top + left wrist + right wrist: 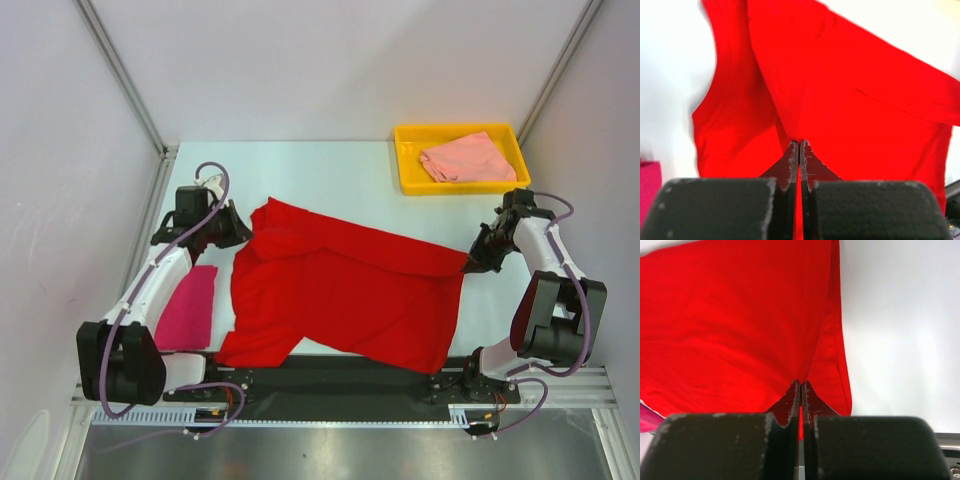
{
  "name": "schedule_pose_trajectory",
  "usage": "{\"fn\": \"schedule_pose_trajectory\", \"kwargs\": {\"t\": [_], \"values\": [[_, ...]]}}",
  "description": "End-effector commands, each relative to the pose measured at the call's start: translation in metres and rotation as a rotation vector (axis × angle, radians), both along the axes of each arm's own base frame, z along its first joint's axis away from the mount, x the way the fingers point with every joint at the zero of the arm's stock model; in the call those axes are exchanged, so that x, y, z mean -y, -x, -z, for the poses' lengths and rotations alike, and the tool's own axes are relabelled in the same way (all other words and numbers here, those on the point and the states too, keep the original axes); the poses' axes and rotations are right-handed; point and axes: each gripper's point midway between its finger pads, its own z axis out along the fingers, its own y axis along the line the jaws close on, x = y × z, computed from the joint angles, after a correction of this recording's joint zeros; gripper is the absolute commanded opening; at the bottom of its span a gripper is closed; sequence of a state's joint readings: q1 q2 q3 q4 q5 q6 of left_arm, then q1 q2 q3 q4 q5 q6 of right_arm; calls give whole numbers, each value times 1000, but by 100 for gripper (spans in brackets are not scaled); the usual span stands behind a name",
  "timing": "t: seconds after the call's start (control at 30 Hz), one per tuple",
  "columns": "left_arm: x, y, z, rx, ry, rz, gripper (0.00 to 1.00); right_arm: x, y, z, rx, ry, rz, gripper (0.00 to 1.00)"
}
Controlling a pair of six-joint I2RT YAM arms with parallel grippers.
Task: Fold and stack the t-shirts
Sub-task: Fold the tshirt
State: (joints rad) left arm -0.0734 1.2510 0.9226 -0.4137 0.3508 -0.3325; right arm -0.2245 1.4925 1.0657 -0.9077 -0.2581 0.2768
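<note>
- Red t-shirt (340, 295) is spread over the middle of the surface (330, 170). It is partly doubled over, with a diagonal edge running from the far left down to the right side. Its near hem reaches the front edge of the surface.
- The left claw (243, 232) is clamped on the shirt's far-left part. In the left wrist view the fingers are seen pressed together with red cloth pinched between them.
- The right claw (468, 268) is clamped in the same way on the shirt's right-hand corner, low over the surface.
- With opposite ends held at once, the cloth is drawn fairly taut between the two. This is judged to keep the fold line straight while the upper layer is laid down.
- The magenta t-shirt (188, 308) lies flat as a neat rectangle beside the left arm, near the red one. It is judged to be folded and placed as the base of the stack.
- The salmon t-shirt (462, 158) lies rumpled in the yellow tray (408, 182) at the far right, not yet folded.
- The task is judged roughly midway, with nothing stacked so far.
</note>
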Motion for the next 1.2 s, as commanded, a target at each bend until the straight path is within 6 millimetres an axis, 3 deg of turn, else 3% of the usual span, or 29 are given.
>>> {"fn": "schedule_pose_trajectory", "kwargs": {"t": [0.0,0.27,0.6,1.17], "values": [[-12,2,-1,-7,-18,-78,0,3,0,-5,26,21,-7,0],[-11,19,24,-84,16,-117,0,4,5,4,-7,28,-8,0],[-12,24,25,-88,21,-137,0,8,10,22,-74,42,3,0],[-10,47,35,-139,56,-156,0,3,4,36,-109,35,-21,0]]}}
